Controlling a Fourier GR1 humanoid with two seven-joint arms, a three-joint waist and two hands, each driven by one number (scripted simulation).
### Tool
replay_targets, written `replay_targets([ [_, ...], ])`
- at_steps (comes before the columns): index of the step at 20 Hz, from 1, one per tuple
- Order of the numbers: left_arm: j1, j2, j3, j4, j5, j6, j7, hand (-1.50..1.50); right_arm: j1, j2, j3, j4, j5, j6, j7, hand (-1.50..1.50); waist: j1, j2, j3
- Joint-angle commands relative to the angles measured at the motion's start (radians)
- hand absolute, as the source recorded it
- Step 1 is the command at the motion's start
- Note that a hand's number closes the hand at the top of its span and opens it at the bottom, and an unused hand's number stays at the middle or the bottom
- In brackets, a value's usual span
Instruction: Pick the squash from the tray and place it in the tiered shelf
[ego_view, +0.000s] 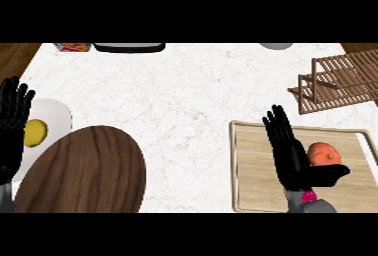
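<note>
The white marbled surface (192, 90) carries a light wooden rectangular tray (255, 190) at its right. Well left of the tray lies a dark wooden oval board (81, 170); beyond the tray's far right corner stands a brown slatted tiered shelf (339, 82). The black right hand (291, 155) hovers over the tray, open, fingers straight, thumb spread. The black left hand (11, 125) rests open, far left of the tray. The orange squash (323, 152) lies on the tray, just beside the right hand's fingers.
</note>
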Motion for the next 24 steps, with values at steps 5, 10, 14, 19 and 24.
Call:
replay_targets([
  [5, 0.01, 0.001, -0.082, 0.028, -0.009, -0.046, 0.1, 0.0, -0.246, -0.224, -0.129, -0.152, -0.213, 0.493, -0.061, 1.5, 0.002, 0.007, 0.022],
  [10, -0.006, -0.025, -0.143, 0.03, 0.013, -0.079, 0.175, 0.0, -0.198, -0.557, -0.203, 0.173, -0.054, 0.641, -0.041, -1.5, 0.007, 0.027, 0.019],
  [14, 0.002, -0.049, -0.189, -0.01, -0.013, -0.055, 0.216, 0.0, -0.181, -0.647, -0.168, 0.264, -0.058, 0.979, -0.211, -1.5, 0.023, 0.021, 0.022],
  [19, -0.033, -0.027, -0.154, 0.0, 0.003, -0.066, 0.254, 0.0, -0.191, -0.781, -0.223, 0.391, 0.052, 1.187, -0.444, -1.5, 0.016, 0.015, 0.021],
  [24, -0.048, -0.062, -0.184, 0.024, -0.017, -0.064, 0.256, 0.0, -0.255, -0.864, -0.209, 0.413, 0.21, 1.125, -0.522, -1.5, 0.022, 0.016, 0.02],
])
